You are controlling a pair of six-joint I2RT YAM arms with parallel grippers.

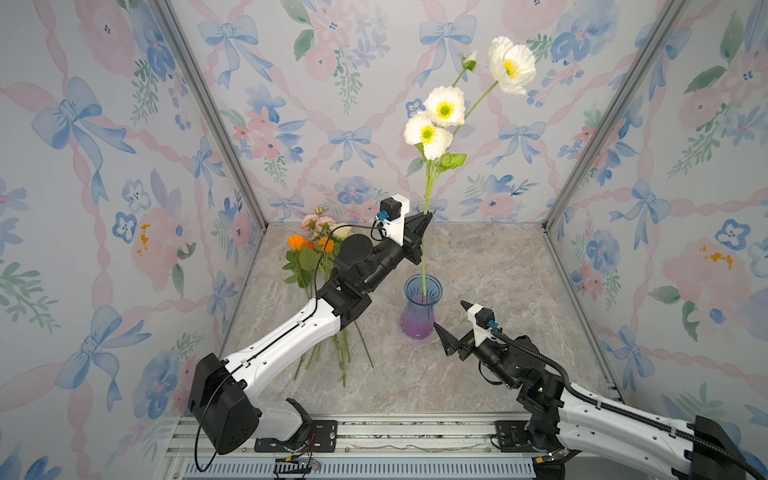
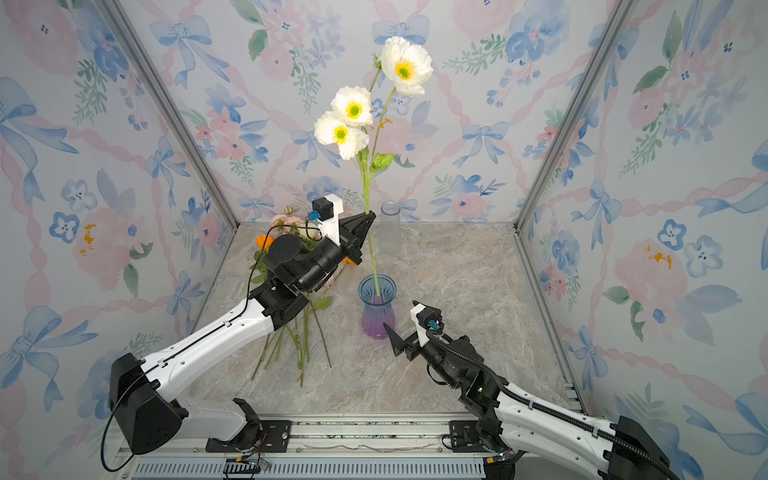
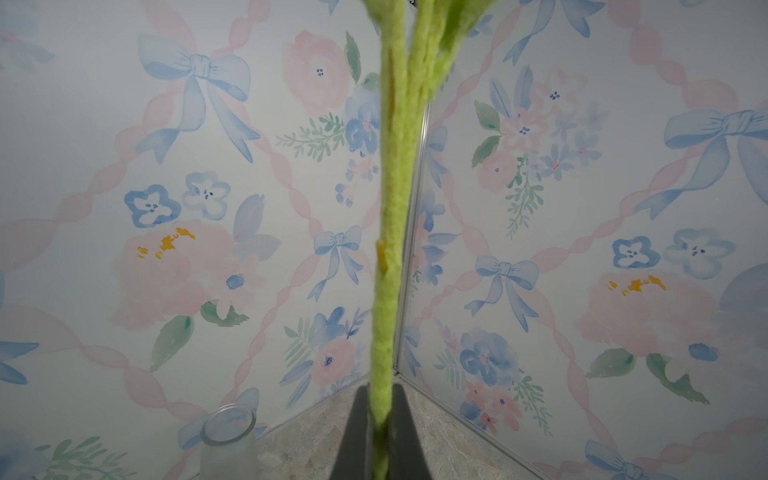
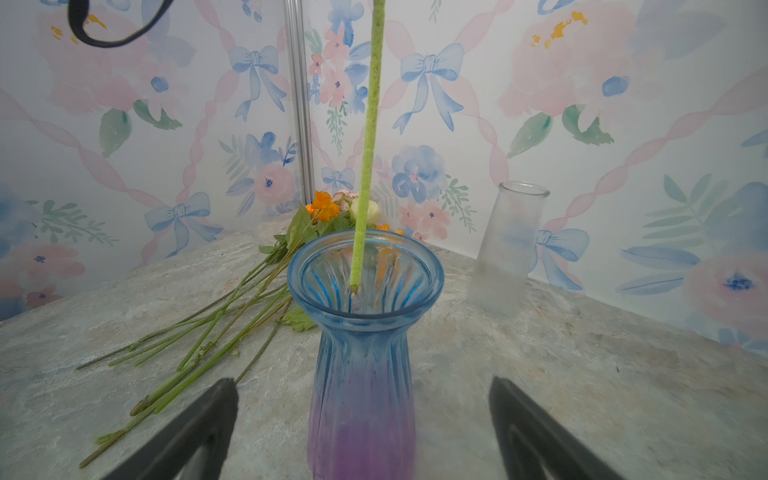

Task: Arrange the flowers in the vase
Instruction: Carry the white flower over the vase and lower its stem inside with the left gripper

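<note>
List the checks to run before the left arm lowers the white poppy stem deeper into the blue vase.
1. Left gripper shut on the white poppy stem: ok.
2. Stem tip inside the mouth of the blue vase: ok, shown in the right wrist view.
3. Blue vase upright on the table: ok.
4. Right gripper open and holding nothing: ok.
5. Right gripper steadying the vase: not ok, its fingers stand apart from the glass.
6. Stem seated at the vase bottom: not ok, the tip is only in the flare.
</note>
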